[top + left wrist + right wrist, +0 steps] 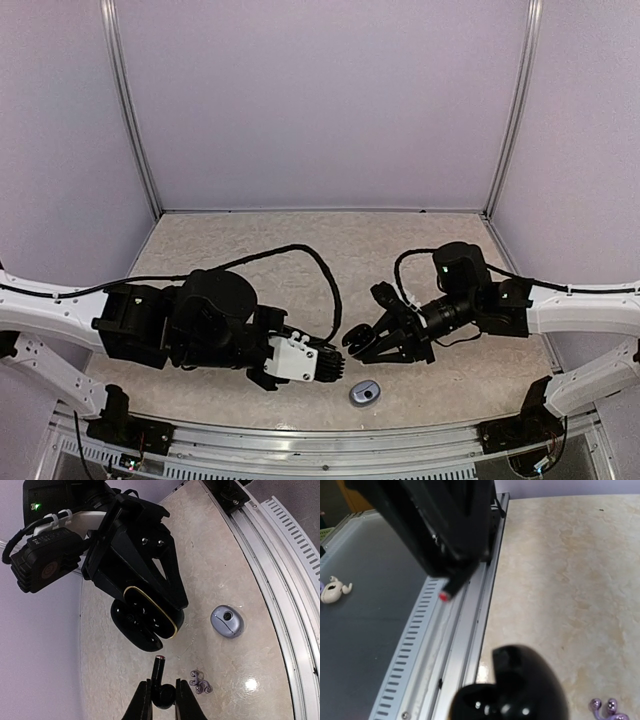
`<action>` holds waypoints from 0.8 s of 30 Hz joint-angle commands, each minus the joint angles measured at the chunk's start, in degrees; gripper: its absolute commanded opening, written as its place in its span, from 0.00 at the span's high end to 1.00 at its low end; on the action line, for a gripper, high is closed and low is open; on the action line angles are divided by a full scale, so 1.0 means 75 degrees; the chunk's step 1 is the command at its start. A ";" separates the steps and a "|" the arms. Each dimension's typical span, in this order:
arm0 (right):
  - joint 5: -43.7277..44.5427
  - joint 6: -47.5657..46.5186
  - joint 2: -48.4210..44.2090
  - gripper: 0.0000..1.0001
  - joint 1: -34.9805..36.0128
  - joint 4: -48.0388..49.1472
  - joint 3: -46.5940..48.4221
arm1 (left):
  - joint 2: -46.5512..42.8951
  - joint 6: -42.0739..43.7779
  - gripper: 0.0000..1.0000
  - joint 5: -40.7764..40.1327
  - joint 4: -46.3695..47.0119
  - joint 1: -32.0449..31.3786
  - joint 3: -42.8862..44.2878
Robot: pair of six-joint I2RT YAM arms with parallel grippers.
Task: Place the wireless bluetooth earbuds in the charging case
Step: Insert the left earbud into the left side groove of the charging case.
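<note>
Left wrist: left gripper [163, 686] pinches earbud [163, 696], right gripper [150, 605] seemingly clasps case [136, 628] near rail [272, 575]

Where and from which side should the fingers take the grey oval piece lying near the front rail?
Across its narrower width, coming straight down from above: the grey oval piece lies flat and low on the table, with nothing touching its sides.

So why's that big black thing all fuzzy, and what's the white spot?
Right wrist view: the left jaws, holding a black earbud, sit too near the lens, out of focus. Left wrist view: the spot is light glaring off the table.
</note>
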 commanded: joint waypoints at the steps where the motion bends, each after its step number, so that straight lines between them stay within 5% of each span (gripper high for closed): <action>1: -0.0021 -0.0102 -0.0113 1.00 0.0110 0.0117 0.0031 | 0.0278 0.0201 0.89 -0.0124 -0.0210 -0.0097 0.0350; 24: 0.0301 0.0269 0.0226 1.00 0.0301 -0.0159 0.0419 | 0.0830 0.0374 0.88 0.0337 0.0061 -0.0051 0.0640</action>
